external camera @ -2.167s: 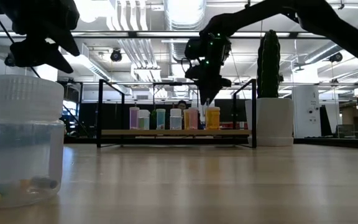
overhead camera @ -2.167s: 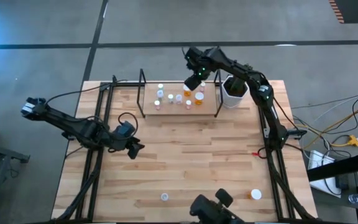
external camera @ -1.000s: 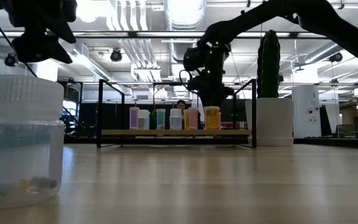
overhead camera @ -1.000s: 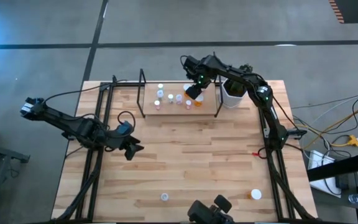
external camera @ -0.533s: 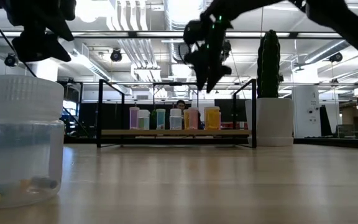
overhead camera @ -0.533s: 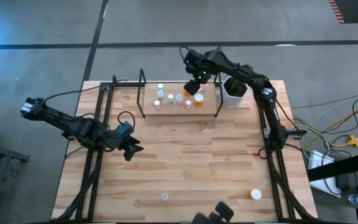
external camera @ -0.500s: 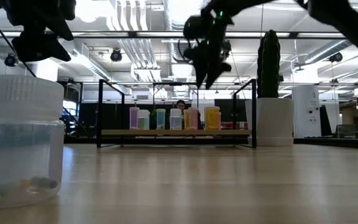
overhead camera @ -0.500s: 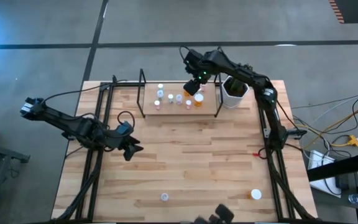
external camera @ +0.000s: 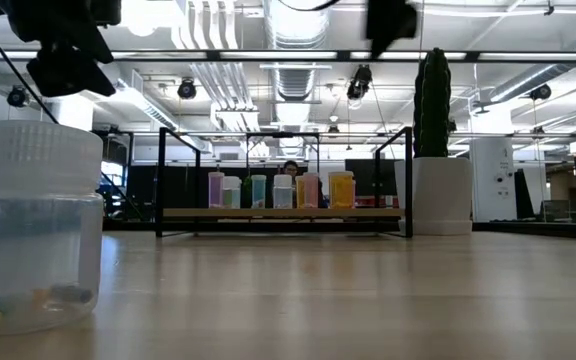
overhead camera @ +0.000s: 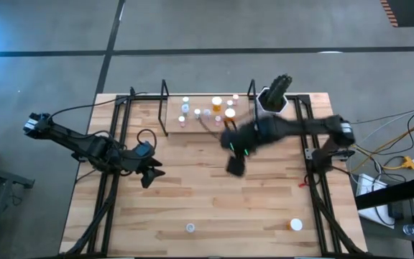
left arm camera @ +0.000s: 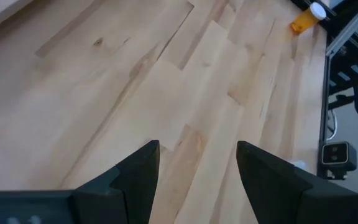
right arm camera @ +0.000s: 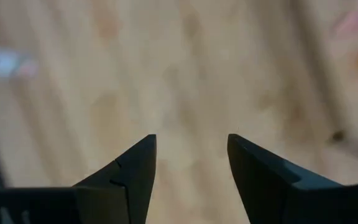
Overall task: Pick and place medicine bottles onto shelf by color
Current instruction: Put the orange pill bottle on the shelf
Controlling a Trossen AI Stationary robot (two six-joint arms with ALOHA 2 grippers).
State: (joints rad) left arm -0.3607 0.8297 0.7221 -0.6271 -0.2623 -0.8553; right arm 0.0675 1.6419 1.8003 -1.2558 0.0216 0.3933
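Several white-capped medicine bottles (overhead camera: 207, 113) stand upright in a row on the low wooden shelf (overhead camera: 200, 129) at the table's far edge; in the low view the orange one (external camera: 342, 189) is at the row's right end on the shelf (external camera: 283, 213). A clear bottle (overhead camera: 190, 228) and an orange bottle (overhead camera: 295, 225) sit near the near edge. The clear bottle (external camera: 38, 230) stands upright close to the low camera. My right gripper (overhead camera: 234, 167), open (right arm camera: 191, 146), hangs over the table's middle. My left gripper (overhead camera: 152, 175), open (left arm camera: 197, 152), waits over the left half.
A white pot with a tall cactus (overhead camera: 272, 101) stands just right of the shelf's black wire upright. The left wrist view shows bare planks and the orange bottle (left arm camera: 306, 18) standing near the table's edge. Bare wood stretches between the shelf and the near-edge bottles.
My right gripper rose from beside the orange bottle at the shelf's right end, then swung quickly toward the near edge, and is now over the table's middle. The orange bottle stays upright on the shelf.
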